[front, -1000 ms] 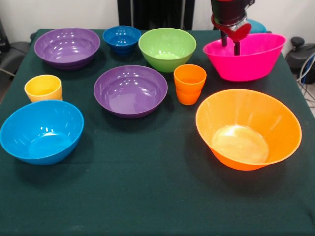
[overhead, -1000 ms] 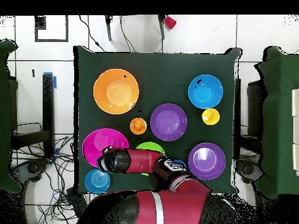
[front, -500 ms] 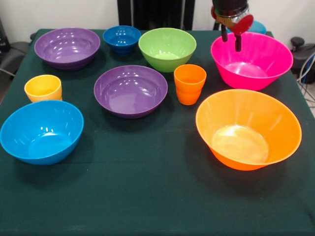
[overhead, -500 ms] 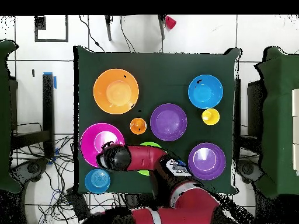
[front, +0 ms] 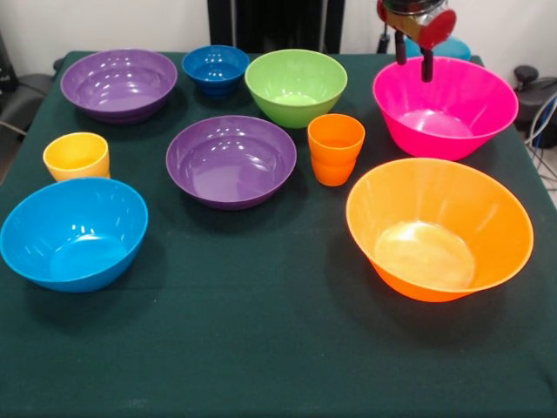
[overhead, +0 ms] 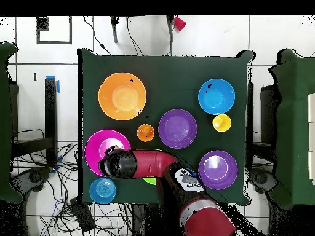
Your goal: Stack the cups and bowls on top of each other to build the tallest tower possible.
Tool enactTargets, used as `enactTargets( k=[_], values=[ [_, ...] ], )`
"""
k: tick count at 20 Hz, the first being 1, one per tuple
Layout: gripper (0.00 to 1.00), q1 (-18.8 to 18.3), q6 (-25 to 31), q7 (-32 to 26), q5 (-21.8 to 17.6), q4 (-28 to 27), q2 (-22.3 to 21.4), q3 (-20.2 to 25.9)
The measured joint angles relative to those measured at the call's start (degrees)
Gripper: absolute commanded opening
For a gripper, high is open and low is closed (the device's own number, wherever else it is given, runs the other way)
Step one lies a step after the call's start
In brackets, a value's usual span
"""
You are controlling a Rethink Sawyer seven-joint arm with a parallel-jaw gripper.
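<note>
My gripper [front: 413, 57] hangs open and empty just above the far rim of the large pink bowl [front: 435, 144], which stands flat at the back right. The large orange bowl [front: 409, 187] stands in front of it. The orange cup [front: 335, 150] is left of both. The yellow cup [front: 77, 155] stands at the left, behind the light blue bowl [front: 72, 231]. Two purple bowls [front: 119, 83] [front: 231, 159], the small dark blue bowl [front: 216, 68] and the green bowl [front: 296, 85] stand apart. The teal bowl [front: 454, 47] peeks out behind the gripper. Nothing is stacked.
In the overhead view the red arm [overhead: 144, 165] lies over the green bowl and the pink bowl's edge [overhead: 98, 144], and the teal bowl [overhead: 102, 190] sits at the table's corner near the base. The dark green cloth [front: 261, 348] covers the table.
A second ago the pink bowl was tilted up with the gripper at its rim. It now sits flat and the gripper has risen clear of it.
</note>
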Motion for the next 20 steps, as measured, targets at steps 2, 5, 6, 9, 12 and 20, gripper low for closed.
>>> enactTargets(
  k=[2, 5, 6, 9, 12, 20],
  values=[
    [1.00, -0.01, 0.00, 0.00, 0.01, -0.01, -0.19, 0.22],
    [1.00, -0.21, 0.00, 0.00, 0.00, -0.01, 0.55, 0.47],
    [1.00, -0.33, 0.00, 0.00, 0.00, -0.02, 0.77, 0.50],
    [1.00, -0.79, 0.00, 0.00, 0.00, -0.11, 1.55, 0.55],
    [1.00, -1.73, 0.00, 0.00, 0.00, -0.41, 2.35, 0.69],
    [1.00, -4.89, 1.13, 0.00, -0.16, -2.39, 3.35, 0.77]
  ],
)
